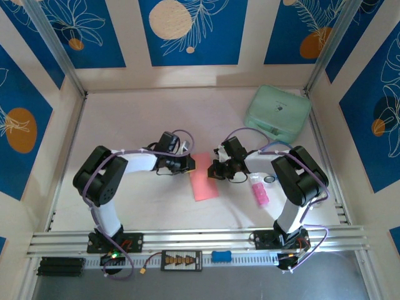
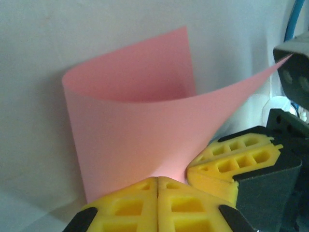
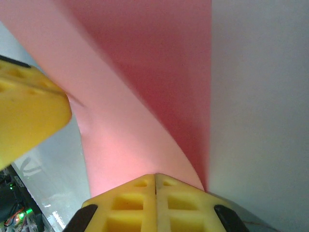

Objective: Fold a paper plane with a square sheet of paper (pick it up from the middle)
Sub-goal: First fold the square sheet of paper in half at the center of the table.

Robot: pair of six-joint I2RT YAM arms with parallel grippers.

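Where the sheet (image 1: 204,182) sits: at mid-table, between the two grippers, with its far end up at their fingertips and its near end towards the arm bases.
Sheet shape: salmon-pink and bent. In the left wrist view the sheet (image 2: 140,125) curls into an open, cone-like scroll, one side standing up and rolling over, with no crease visible.
Left gripper (image 1: 189,164): its jaws are closed, the yellow fingers pressed flat together in its own view (image 2: 158,180). The sheet's lower edge runs into the seam between them. It appears to pinch the paper there, though the fingertips hide the contact itself.
Right gripper (image 1: 214,170): its jaws are closed too, the fingers together with no gap (image 3: 155,175). The sheet (image 3: 145,96) rises straight out of their tips, nipped at its edge.
Grippers to each other: they are close and face one another across the sheet. The right one's fingers (image 2: 231,164) show just beside the left one's in the left wrist view. A left finger (image 3: 26,113) stands at the left edge of the right wrist view.
Table (image 1: 137,125): white and matte, walled by blue-patterned panels.
Case (image 1: 278,114): mint-green and rounded, at the far right corner, well apart from the sheet.
Stick (image 1: 259,194): small and bright pink, lying on the table by the right arm, to the right of the sheet and not touching it.
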